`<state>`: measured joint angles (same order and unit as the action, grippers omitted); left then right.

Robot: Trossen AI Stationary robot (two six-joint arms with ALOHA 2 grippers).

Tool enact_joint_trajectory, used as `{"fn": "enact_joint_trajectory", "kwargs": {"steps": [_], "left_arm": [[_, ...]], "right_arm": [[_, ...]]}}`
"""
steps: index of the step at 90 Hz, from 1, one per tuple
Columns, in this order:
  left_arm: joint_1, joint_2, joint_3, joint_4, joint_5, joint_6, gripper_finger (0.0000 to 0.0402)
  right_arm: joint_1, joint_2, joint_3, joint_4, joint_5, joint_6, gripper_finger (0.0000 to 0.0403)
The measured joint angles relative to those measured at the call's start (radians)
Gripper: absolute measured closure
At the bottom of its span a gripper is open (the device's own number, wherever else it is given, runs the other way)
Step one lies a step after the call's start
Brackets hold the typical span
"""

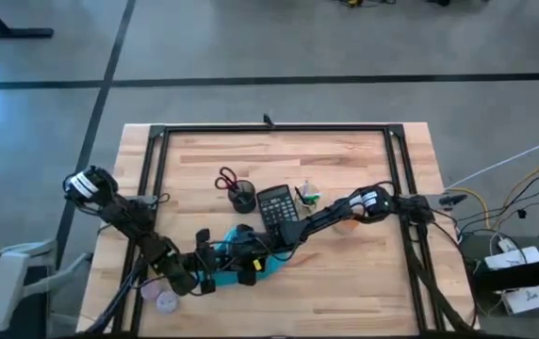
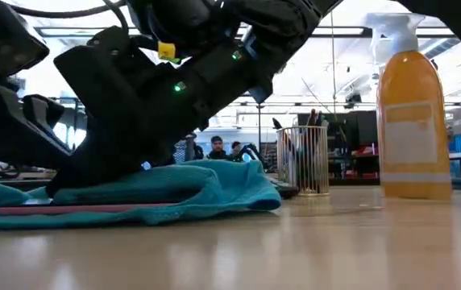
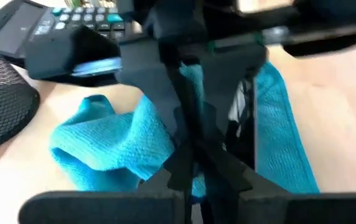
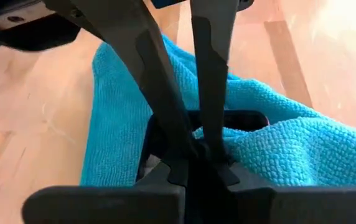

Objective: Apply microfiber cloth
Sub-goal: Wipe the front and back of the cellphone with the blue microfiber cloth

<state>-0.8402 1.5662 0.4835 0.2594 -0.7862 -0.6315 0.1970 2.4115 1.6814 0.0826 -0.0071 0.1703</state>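
Right gripper: fingers drawn nearly together at the tips, pressed down onto the microfiber cloth. A fold of turquoise fabric bunches against them, but whether any is actually pinched cannot be told. A dark flat object shows just beyond the fingertips, partly wrapped by the fabric.

Left gripper: fingers likewise close together, lowered onto the same cloth, with fabric spread on both sides of them. Grasp cannot be confirmed here either.

In the high view the two grippers meet over the cloth near the front edge of the table, left gripper just beside right gripper.

Beyond the grippers: a calculator, a mesh pen cup with red-handled scissors, all clear of the cloth. The low view shows an orange spray bottle standing upright, well apart from the grippers; its pale label carries no legible writing. Calculator key markings are also unreadable
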Motion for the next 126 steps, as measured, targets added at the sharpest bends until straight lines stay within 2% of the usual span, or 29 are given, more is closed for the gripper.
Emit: {"fn": "enact_joint_trajectory", "kwargs": {"steps": [5, 20, 33, 42, 50, 60, 82, 90, 101, 106, 126], "left_arm": [[-0.017, -0.024, 0.005, -0.007, 0.045, 0.019, 0.0381], [-0.062, -0.129, 0.001, -0.004, 0.036, 0.066, 0.0381], [-0.083, -0.165, -0.016, -0.001, 0.091, 0.052, 0.0381], [-0.080, -0.132, -0.028, -0.008, 0.085, 0.006, 0.0381], [-0.077, -0.081, -0.033, -0.007, 0.038, -0.023, 0.0381], [-0.065, -0.013, -0.039, -0.016, -0.030, -0.066, 0.0381], [-0.040, 0.110, -0.048, 0.010, -0.025, -0.209, 0.0381], [-0.040, 0.128, -0.048, 0.008, -0.021, -0.233, 0.0381], [-0.040, 0.126, -0.048, 0.003, -0.017, -0.233, 0.0381], [-0.039, 0.118, -0.050, 0.001, -0.010, -0.220, 0.0381], [-0.037, 0.089, -0.052, -0.006, -0.013, -0.184, 0.0381]], "right_arm": [[0.008, 0.000, 0.000, -0.007, 0.010, -0.007, 0.0403], [0.018, 0.007, -0.003, 0.043, 0.016, -0.074, 0.0403], [0.003, 0.009, -0.004, 0.073, 0.036, -0.116, 0.0403], [-0.016, 0.010, -0.004, 0.076, 0.102, -0.092, 0.0403], [-0.027, 0.013, -0.005, 0.057, 0.183, -0.062, 0.0403], [-0.024, 0.009, -0.005, 0.032, 0.166, -0.075, 0.0403], [0.011, -0.068, -0.015, -0.101, 0.131, -0.162, 0.0403], [0.009, -0.102, -0.021, -0.083, 0.032, -0.199, 0.0403], [-0.009, -0.119, -0.021, -0.038, -0.246, -0.215, 0.0403], [-0.024, -0.103, -0.030, -0.029, -0.329, -0.195, 0.0403], [-0.061, -0.054, -0.085, 0.003, -0.500, -0.151, 0.0403]]}}
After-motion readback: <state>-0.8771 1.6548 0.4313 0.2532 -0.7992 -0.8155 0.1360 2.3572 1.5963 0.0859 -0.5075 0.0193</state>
